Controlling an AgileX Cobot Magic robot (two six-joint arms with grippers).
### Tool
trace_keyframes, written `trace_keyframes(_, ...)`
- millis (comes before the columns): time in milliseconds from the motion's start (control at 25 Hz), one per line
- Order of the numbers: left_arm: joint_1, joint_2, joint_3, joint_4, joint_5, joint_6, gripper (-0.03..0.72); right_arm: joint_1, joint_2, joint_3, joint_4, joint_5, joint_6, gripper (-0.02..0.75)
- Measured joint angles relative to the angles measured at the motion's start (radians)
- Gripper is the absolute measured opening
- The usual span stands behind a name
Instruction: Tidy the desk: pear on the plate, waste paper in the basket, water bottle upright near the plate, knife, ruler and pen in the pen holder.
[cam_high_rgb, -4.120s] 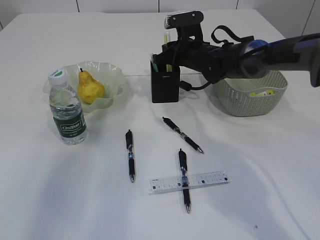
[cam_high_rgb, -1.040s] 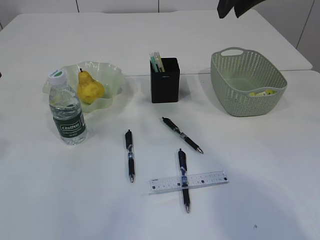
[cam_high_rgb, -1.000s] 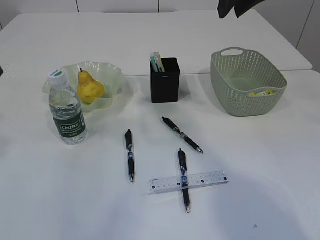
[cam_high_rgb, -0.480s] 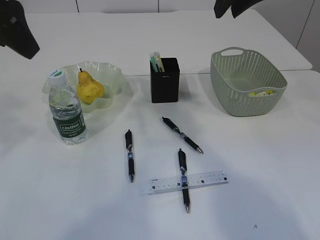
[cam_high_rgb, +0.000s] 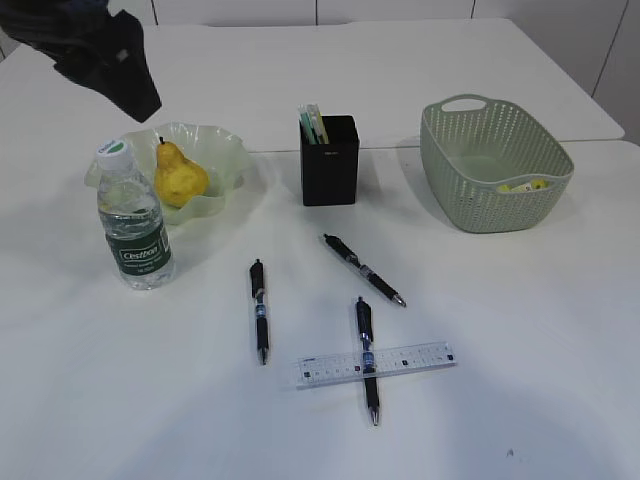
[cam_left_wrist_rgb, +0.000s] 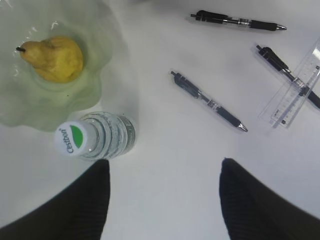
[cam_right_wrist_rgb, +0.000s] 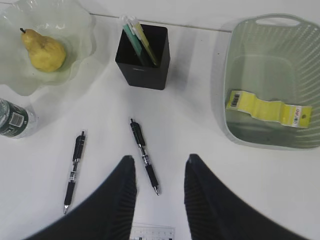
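The yellow pear (cam_high_rgb: 180, 176) lies in the wavy pale green plate (cam_high_rgb: 226, 150). The water bottle (cam_high_rgb: 135, 226) stands upright in front of the plate. The black pen holder (cam_high_rgb: 330, 162) holds pale green and yellow sticks. The yellow waste paper (cam_right_wrist_rgb: 267, 107) lies in the green basket (cam_high_rgb: 495, 180). Three pens (cam_high_rgb: 260, 312) (cam_high_rgb: 364, 268) (cam_high_rgb: 369, 360) lie on the table, and the last one crosses the clear ruler (cam_high_rgb: 378, 364). My left gripper (cam_left_wrist_rgb: 164, 165) is open and empty, high above the bottle cap (cam_left_wrist_rgb: 72, 140). My right gripper (cam_right_wrist_rgb: 160, 159) is open and empty, high above the pens.
The left arm (cam_high_rgb: 105, 55) hangs dark over the back left, near the plate. The right arm does not show in the exterior view. The white table (cam_high_rgb: 520, 330) has a seam behind the holder and basket.
The left arm has come in from the top left and moved right towards the plate. The right arm has left the top right of the exterior view. The yellow stick now sits lower in the holder. The other objects have not moved.
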Motion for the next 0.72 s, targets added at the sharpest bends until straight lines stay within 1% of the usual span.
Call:
trace_keyframes(80,-0.017,0.016,-0.015,0.014,0.0,0.0,0.488,0.0,-0.042,0.037,-0.03,0.0,0.0,0.28)
trace_keyframes(200,-0.025,0.028,-0.023,0.021,0.0,0.002,0.488,-0.02,-0.103,0.112,-0.059,0.0,0.0,0.28)
trace_keyframes(400,-0.027,0.043,-0.024,0.023,-0.002,0.002,0.489,-0.076,-0.203,0.265,-0.07,0.0,0.003,0.28)
trace_keyframes(520,-0.041,0.049,-0.024,0.025,-0.002,0.014,0.489,-0.1,-0.264,0.379,-0.072,0.0,0.004,0.28)
trace_keyframes(720,-0.102,0.065,-0.025,0.025,-0.004,0.031,0.489,-0.109,-0.361,0.555,-0.072,-0.002,0.006,0.28)
